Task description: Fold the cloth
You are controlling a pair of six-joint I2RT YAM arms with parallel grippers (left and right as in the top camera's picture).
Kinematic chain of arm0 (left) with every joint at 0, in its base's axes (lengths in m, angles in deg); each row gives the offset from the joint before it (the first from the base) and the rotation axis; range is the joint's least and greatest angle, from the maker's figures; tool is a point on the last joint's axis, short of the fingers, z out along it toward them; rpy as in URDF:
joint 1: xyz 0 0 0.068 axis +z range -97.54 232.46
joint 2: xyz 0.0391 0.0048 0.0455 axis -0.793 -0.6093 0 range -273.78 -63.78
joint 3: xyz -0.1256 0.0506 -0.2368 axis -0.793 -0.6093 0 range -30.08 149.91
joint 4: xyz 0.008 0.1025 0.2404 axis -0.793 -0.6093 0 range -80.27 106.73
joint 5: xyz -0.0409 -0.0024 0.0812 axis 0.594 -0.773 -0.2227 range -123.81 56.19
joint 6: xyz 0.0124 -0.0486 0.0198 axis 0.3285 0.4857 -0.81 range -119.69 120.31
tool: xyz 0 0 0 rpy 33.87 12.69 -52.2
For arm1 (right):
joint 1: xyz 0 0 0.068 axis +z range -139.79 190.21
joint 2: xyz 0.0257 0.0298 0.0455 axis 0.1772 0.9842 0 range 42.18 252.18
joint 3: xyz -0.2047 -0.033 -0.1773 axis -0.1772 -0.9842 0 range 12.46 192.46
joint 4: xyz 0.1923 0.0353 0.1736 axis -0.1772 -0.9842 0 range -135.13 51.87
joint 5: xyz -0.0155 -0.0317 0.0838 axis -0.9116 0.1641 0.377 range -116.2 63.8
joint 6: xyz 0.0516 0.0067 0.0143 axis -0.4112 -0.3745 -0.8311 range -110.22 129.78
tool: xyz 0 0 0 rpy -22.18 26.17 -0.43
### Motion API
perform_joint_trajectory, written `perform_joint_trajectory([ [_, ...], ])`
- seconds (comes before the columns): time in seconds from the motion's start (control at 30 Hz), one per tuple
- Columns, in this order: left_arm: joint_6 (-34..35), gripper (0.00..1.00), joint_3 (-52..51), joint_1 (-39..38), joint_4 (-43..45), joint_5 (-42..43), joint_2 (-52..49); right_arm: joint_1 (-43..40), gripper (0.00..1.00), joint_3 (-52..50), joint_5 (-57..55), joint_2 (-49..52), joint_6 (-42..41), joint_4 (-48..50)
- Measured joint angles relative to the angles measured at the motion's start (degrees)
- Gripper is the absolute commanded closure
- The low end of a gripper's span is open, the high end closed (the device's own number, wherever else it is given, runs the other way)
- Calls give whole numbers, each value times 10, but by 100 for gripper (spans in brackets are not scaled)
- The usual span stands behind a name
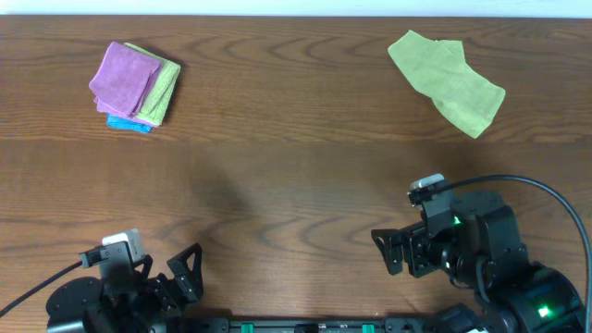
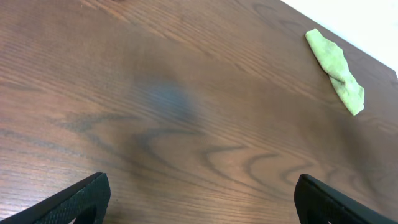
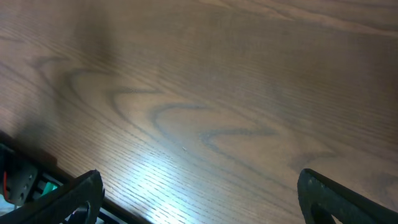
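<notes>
On the bench (image 1: pixel 296 176), far left, the purple square microfibre cloth (image 1: pixel 122 74) lies folded atop a green-and-blue cloth stack (image 1: pixel 163 94); folding appears complete. Left gripper (image 1: pixel 185 270) and right gripper (image 1: pixel 385 252): both spread, empty.

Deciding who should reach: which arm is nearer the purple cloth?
Left. The left arm sits at the near edge, almost straight below the purple cloth at far left. The right arm is at the near right, far across the table.
</notes>
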Motion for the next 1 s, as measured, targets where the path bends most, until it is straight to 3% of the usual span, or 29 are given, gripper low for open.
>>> perform_joint_trajectory([
  [0.33, 2, 4, 0, 0, 1, -4, 0, 0, 1, 0, 0, 0, 0, 0],
  [0.57, -28, 4, -21, -42, 90, -105, 17, 0, 1, 0, 0, 0, 0, 0],
  [0.8, -163, 5, -174, -128, 235, -148, 86, 0, 1, -1, 0, 0, 0, 0],
  [1.0, -197, 4, -309, -131, 333, -148, 133, 0, 1, -2, 0, 0, 0, 0],
])
